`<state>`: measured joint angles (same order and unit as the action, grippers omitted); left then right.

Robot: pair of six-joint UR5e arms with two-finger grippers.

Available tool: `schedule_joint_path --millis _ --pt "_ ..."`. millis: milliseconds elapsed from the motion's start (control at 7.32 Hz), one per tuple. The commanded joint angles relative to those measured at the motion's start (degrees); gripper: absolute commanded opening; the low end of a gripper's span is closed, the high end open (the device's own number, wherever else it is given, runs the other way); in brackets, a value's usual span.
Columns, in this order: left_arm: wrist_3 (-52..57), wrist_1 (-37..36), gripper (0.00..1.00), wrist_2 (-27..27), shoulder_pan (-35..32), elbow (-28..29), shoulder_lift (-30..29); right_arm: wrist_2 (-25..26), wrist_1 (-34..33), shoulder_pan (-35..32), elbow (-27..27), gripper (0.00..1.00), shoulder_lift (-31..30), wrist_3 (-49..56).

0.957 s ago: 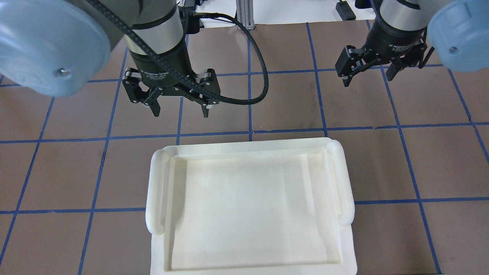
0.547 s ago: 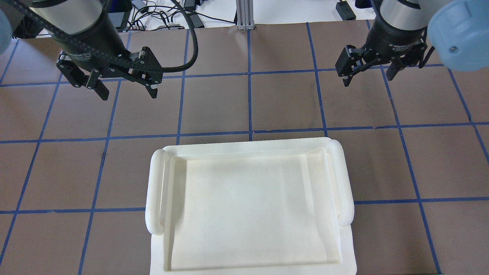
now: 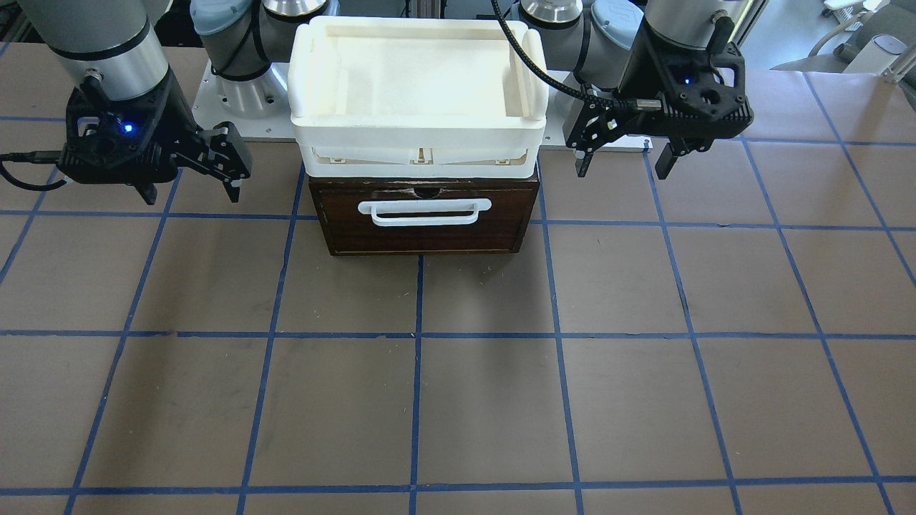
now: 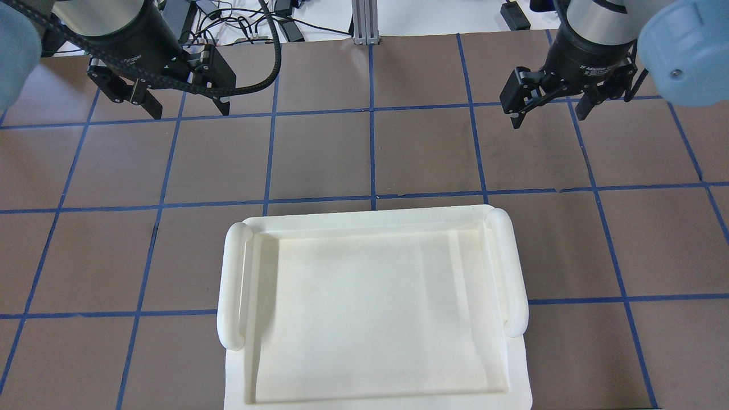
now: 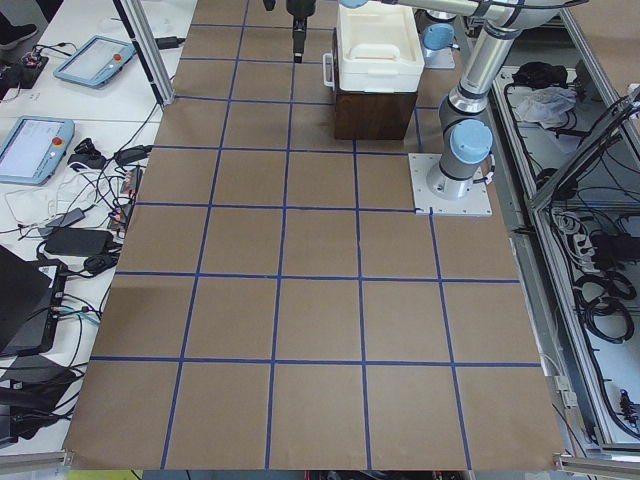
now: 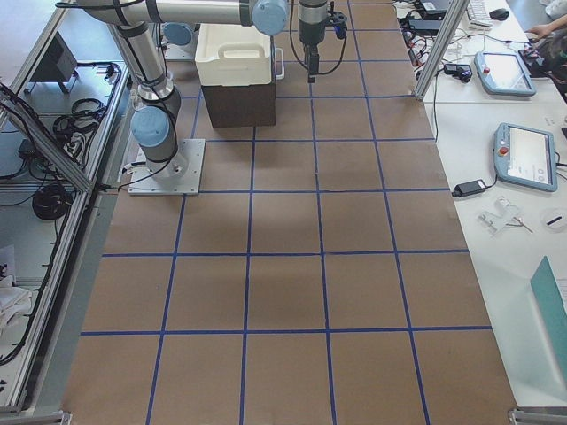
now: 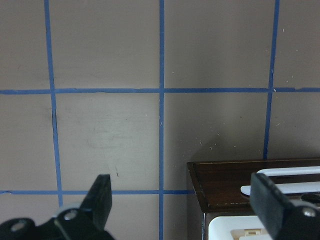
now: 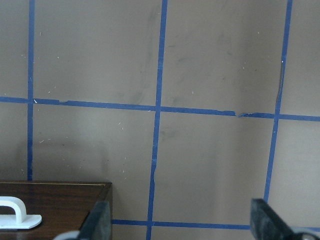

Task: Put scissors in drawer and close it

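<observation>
The drawer point(image 3: 422, 232) is a dark-brown wooden front with a white bar handle point(image 3: 424, 212), pushed in flush under a white tray. It also shows in the left wrist view point(image 7: 225, 180) and the right wrist view point(image 8: 55, 200). The scissors are not visible in any view. My left gripper point(image 4: 189, 113) is open and empty, hovering above the table to the drawer's side point(image 3: 622, 172). My right gripper point(image 4: 548, 119) is open and empty on the other side point(image 3: 192, 194).
A white plastic tray point(image 4: 230, 285) with rounded side handles sits on top of the drawer box point(image 5: 372, 115). The table is brown with a blue tape grid. Cables and tablets lie on side tables beyond the table's edge.
My left gripper has swung to the left and farther from the tray, staying open. The right gripper has not moved.
</observation>
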<state>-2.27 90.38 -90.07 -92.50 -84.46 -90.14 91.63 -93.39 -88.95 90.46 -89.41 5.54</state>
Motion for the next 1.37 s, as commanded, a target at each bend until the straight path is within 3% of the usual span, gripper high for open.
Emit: schedule_joint_path --millis 0,1230 --pt "0.3 -1.1 1.00 -0.5 -1.7 -0.2 -0.7 0.0 0.2 0.0 0.1 1.00 -0.1 0.0" --pt "0.2 -1.0 1.00 0.2 -1.7 -1.1 0.2 -0.6 0.7 0.0 0.1 1.00 -0.4 0.0"
